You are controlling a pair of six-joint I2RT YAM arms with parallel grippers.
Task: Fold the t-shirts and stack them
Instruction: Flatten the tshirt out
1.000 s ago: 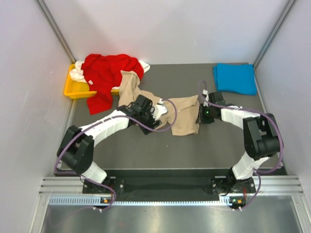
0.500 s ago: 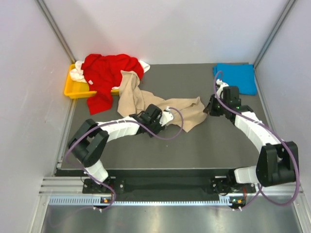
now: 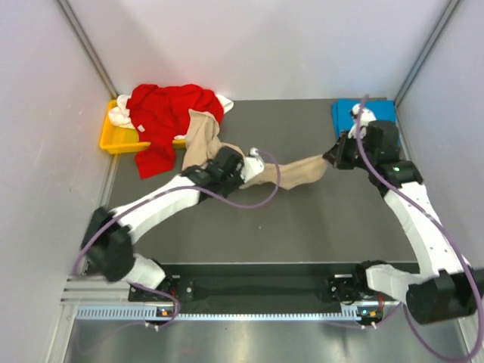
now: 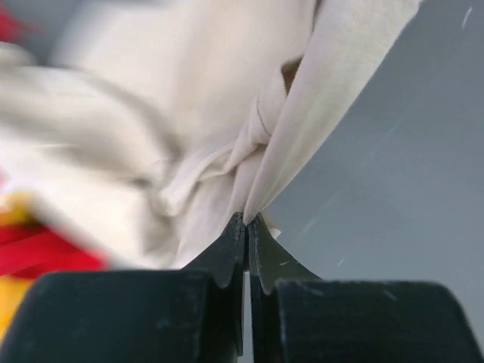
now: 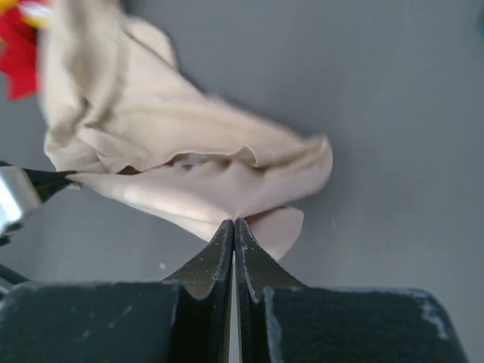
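- Top view: the left end effector (image 3: pixel 253 163) and the right end effector (image 3: pixel 333 155) are each pinched closed on one end of the beige t-shirt (image 3: pixel 296 169). The shirt spans the grey counter (image 3: pixel 302 227) between them as a drawn-out band, and its far-left part trails toward the red t-shirt (image 3: pixel 168 106).
- The red t-shirt is heaped over the yellow tray (image 3: pixel 113 141) at the back left, with the white t-shirt (image 3: pixel 119 116) showing beside it. The blue t-shirt (image 3: pixel 342 113) lies at the back right, partly hidden behind the right arm.
- Left wrist view: the jaws meet on a bunched fold of beige cloth, which is blurred further out.
- Right wrist view: the jaws are closed on the shirt's rumpled edge.
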